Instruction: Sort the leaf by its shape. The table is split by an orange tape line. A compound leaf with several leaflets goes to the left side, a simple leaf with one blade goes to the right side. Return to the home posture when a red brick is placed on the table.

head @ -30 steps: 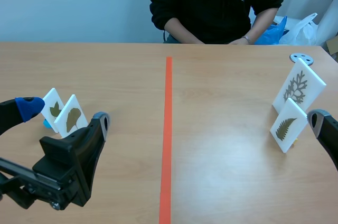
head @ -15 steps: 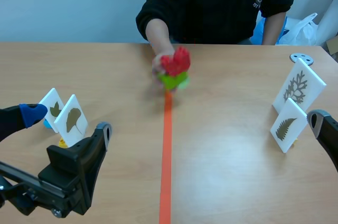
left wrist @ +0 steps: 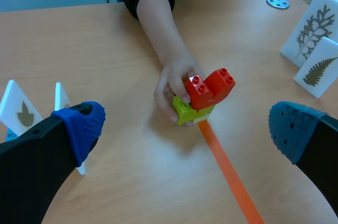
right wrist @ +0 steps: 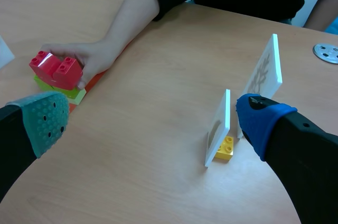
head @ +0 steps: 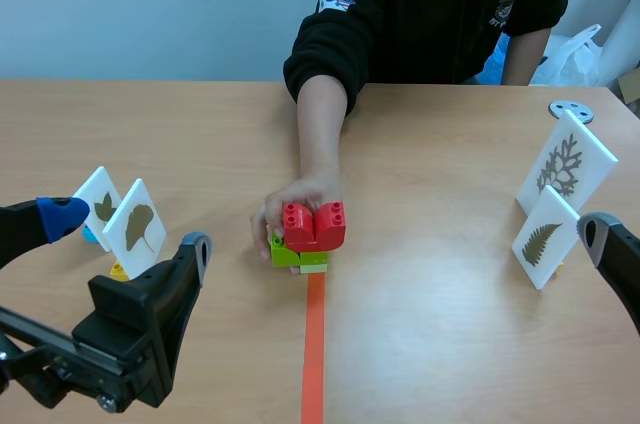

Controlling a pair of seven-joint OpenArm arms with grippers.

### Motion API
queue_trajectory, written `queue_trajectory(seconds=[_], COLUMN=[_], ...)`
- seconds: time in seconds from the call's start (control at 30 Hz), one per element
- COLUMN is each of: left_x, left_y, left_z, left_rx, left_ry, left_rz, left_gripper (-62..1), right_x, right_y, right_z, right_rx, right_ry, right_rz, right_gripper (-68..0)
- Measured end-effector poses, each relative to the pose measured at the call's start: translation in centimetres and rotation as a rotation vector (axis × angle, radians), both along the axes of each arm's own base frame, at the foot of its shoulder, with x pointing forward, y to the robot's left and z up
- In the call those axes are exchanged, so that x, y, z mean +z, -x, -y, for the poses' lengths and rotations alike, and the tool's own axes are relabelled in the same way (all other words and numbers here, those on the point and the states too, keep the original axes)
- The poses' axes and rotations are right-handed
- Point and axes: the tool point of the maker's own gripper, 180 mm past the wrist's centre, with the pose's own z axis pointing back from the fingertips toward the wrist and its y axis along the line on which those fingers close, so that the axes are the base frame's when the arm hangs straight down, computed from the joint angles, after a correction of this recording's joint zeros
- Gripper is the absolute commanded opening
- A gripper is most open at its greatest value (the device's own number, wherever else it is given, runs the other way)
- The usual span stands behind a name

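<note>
— Are the claws holding anything?
— No. The left gripper (left wrist: 186, 133) is spread wide with nothing in it, and the right gripper (right wrist: 153, 118) is the same.
— And the red brick (left wrist: 208, 87)?
— Straight ahead of the left gripper, on the orange tape line (left wrist: 229, 174). It sits on a green brick (left wrist: 185, 111), with a person's hand (left wrist: 173, 78) on it. The fern card (right wrist: 217, 123) stands just ahead of the right gripper, and the branching-leaf card (right wrist: 264, 71) is beyond it.

The person's hand (head: 292, 206), at the bench's (head: 450, 344) far edge a second ago, now reaches to the frame's centre, setting a red brick (head: 314, 226) atop green bricks (head: 288, 252) on the orange line (head: 313, 354).
</note>
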Motion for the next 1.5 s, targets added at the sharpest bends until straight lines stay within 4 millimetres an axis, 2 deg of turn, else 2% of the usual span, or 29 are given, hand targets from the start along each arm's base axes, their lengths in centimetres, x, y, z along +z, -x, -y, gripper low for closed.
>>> queue_trajectory(seconds=[0.6, 1.5], left_x=[-0.86, -0.87], left_y=[0.22, 0.24], left_z=[0.03, 0.06], left_rx=[-0.011, -0.019], left_ry=[-0.041, -0.062], left_rz=[-0.036, -0.028], left_gripper=[1.4, 1.4], right_x=[0.18, 0.21], right_y=[-0.04, -0.05], right_z=[0.03, 0.03], right_rx=[-0.004, -0.005], right_ry=[-0.015, -0.018], right_rz=[0.005, 0.005], right_gripper=[0.4, 0.4])
